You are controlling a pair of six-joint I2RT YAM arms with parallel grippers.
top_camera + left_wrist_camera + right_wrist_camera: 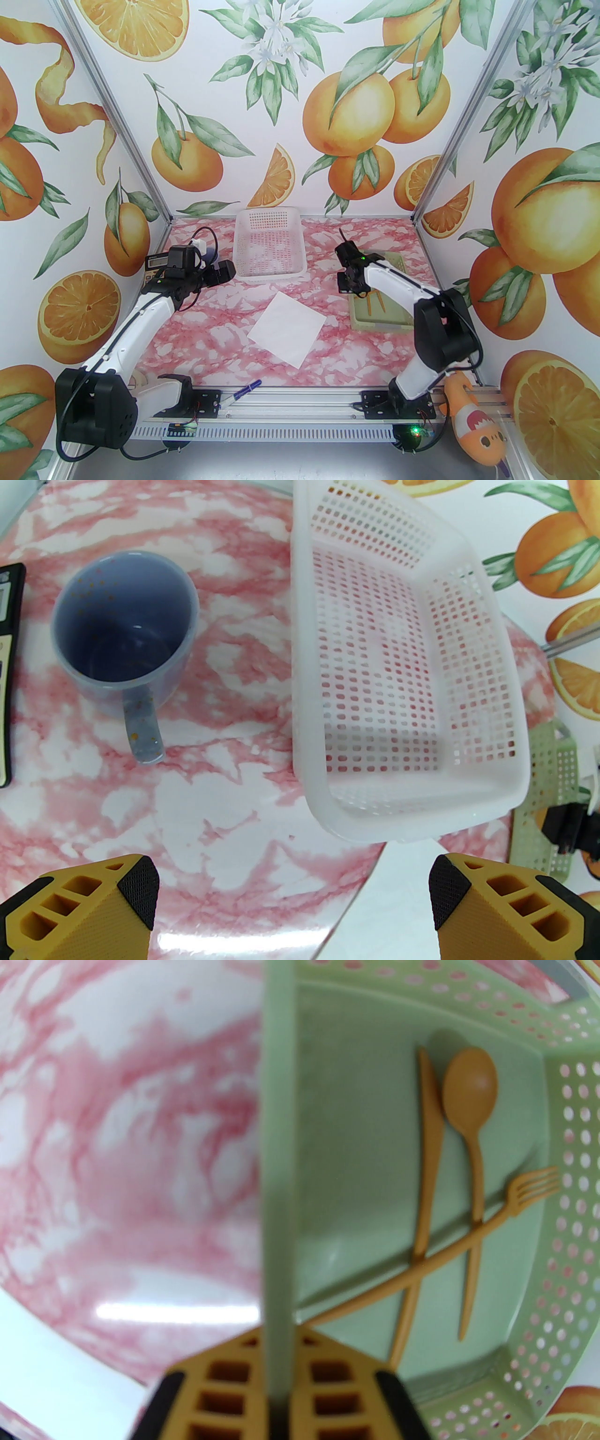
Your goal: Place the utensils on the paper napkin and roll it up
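top view, paper napkin (287,328): lies flat and bare in the middle of the pink marbled table (211,337), turned corner-on. It looks thin and limp, so it would likely slide or crease if dragged.
top view, green tray (361,319): sits just right of the napkin without touching it. The utensils (375,305) lie inside; none is on the paper yet.
top view, right arm (398,283): reaches down at the tray's left wall.
left wrist view, left gripper (293,888): fingers are spread wide and hold nothing. It is above bare table, between a blue-grey mug (124,630) and the white perforated basket (403,667). A white corner, likely the napkin, shows at the bottom edge.
right wrist view, right gripper (279,1335): fingers are pressed together on the tray's thin wall, one on each side, touching no utensil.
right wrist view, knife (429,1171), spoon (468,1091), fork (529,1189): three orange-brown pieces on the tray floor. Knife and spoon lie side by side, and the fork lies slantwise across both handles.
handling, utensils: I judge them light, stiff and smooth. Thin handles lying flat give little to pinch and may skate away.
where to hold: the fork lies on top, so its mid-handle near the crossing looks the easiest first grip.
handling, tray: probably light, so a pull on its wall would slide it and shift the pieces inside.
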